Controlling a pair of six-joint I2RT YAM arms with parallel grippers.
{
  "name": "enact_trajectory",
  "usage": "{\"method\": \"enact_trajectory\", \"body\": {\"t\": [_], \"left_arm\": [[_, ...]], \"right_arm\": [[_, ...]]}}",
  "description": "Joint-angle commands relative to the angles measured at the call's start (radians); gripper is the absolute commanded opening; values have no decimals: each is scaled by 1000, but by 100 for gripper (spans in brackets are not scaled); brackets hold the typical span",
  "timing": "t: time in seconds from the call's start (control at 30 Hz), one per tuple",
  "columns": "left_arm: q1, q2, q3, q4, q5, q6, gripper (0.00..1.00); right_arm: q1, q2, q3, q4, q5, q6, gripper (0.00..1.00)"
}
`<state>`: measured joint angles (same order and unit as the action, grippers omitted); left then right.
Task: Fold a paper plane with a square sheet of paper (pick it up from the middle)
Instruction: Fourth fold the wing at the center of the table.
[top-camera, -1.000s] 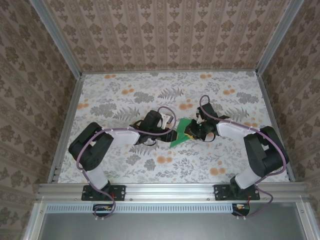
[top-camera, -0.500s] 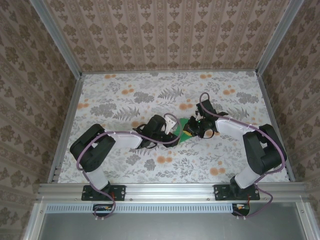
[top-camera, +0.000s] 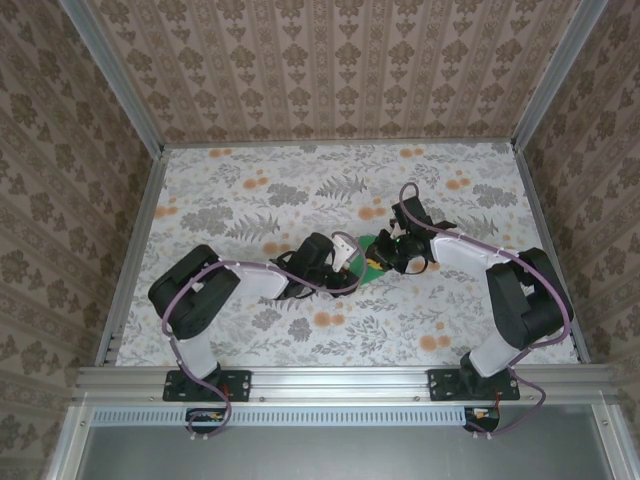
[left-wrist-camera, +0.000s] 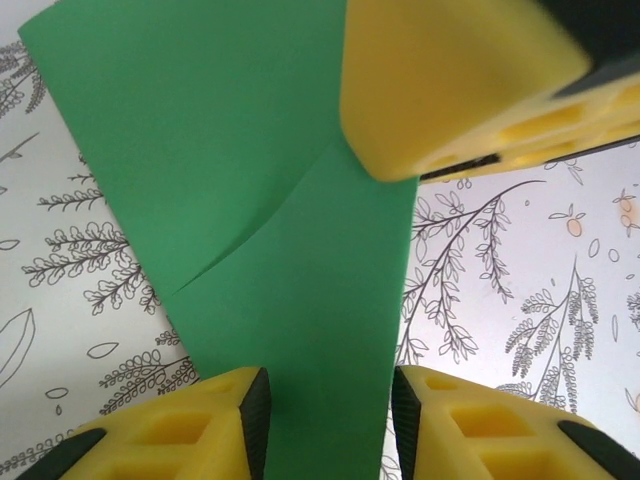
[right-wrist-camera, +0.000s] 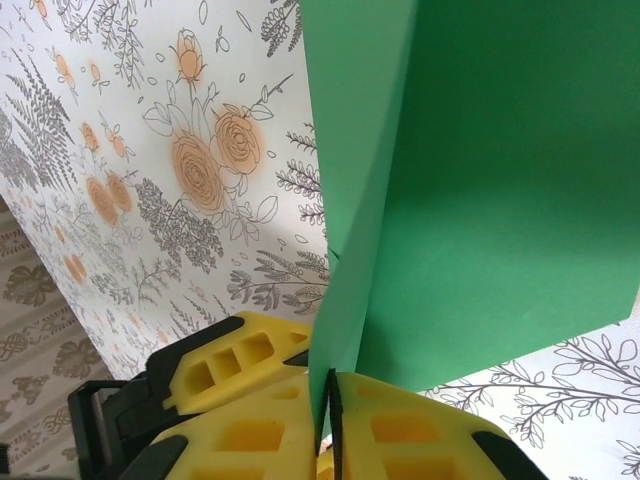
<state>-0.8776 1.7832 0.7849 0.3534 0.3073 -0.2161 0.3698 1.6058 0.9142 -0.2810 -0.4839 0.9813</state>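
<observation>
Papered walls (top-camera: 330, 70) close the table (top-camera: 480, 320) on the far side, the left and the right; a metal rail (top-camera: 340, 381) runs along the near edge. The floral cloth (top-camera: 300, 185) lies bare toward the far edge, in both far corners and in the strip between the arms and the rail. The left arm (top-camera: 250, 276) and the right arm (top-camera: 470, 258) reach inward and meet near the table's middle, well apart from every edge; the green sheet of paper (top-camera: 371, 268) lies between their tips. The right gripper (right-wrist-camera: 330, 388) has its jaws pressed together on a folded edge of the sheet; the sheet rises from the pads. The left gripper (left-wrist-camera: 325, 405) has its jaws narrowly apart; a creased strip of the sheet shows in the gap; whether the pads touch it cannot be told. One finger of the right gripper (left-wrist-camera: 440, 80) overlaps the sheet's far end.
</observation>
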Motion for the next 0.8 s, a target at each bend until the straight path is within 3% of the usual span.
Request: {"method": "enact_trajectory", "body": {"t": [0.0, 0.13, 0.33, 0.77], "left_arm": [[-5, 22, -14, 31, -13, 17, 34], [-6, 22, -24, 52, -4, 0, 21], [-4, 19, -38, 88, 35, -71, 13], [17, 46, -58, 204, 155, -331, 7]], "right_arm": [[-2, 8, 16, -43, -17, 12, 17], [-6, -25, -5, -44, 11, -18, 32], [-11, -129, -84, -1, 90, -94, 46], [-11, -84, -118, 64, 68, -180, 47]]}}
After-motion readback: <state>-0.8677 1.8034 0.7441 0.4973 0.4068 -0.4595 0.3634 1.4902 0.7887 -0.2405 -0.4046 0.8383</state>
